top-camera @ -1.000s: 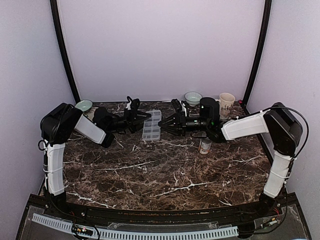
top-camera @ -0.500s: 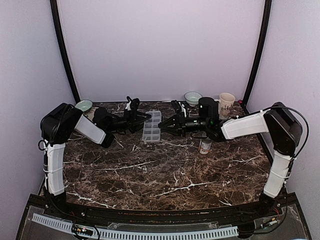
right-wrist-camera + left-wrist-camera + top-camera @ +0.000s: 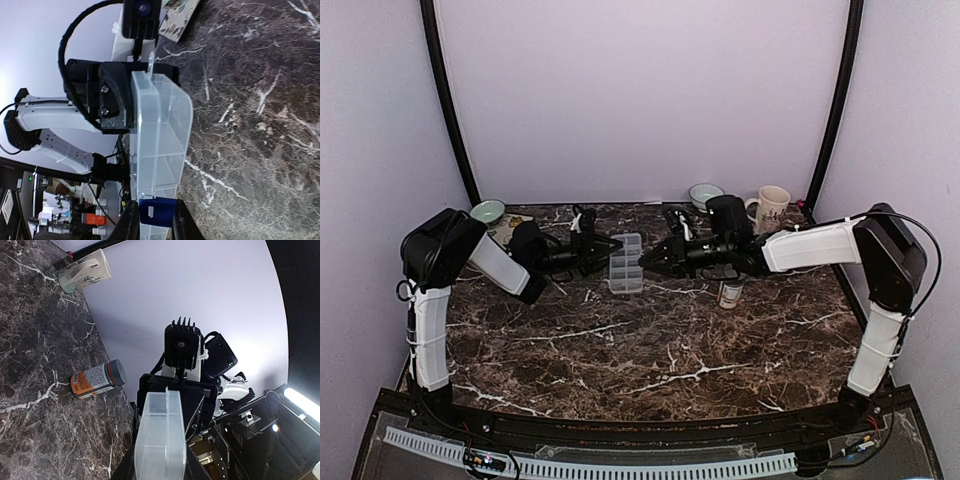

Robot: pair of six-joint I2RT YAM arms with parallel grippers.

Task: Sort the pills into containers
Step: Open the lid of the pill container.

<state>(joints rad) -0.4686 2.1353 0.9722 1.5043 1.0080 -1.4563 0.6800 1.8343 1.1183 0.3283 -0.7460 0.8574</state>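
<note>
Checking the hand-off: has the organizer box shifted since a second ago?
Yes: the organizer box came toward the front, nearer level with the pill bottle.

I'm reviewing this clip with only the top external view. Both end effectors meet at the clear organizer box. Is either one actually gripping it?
Observer: The right wrist view shows the left end effector with its black body behind the far end of the organizer box.
Operator: And the right one?
Observer: The right end effector has its fingers straddling the box's near end, which fills the gap between them.
Operator: Any pills inside?
Observer: None show in the compartments seen through the clear wall.
</note>
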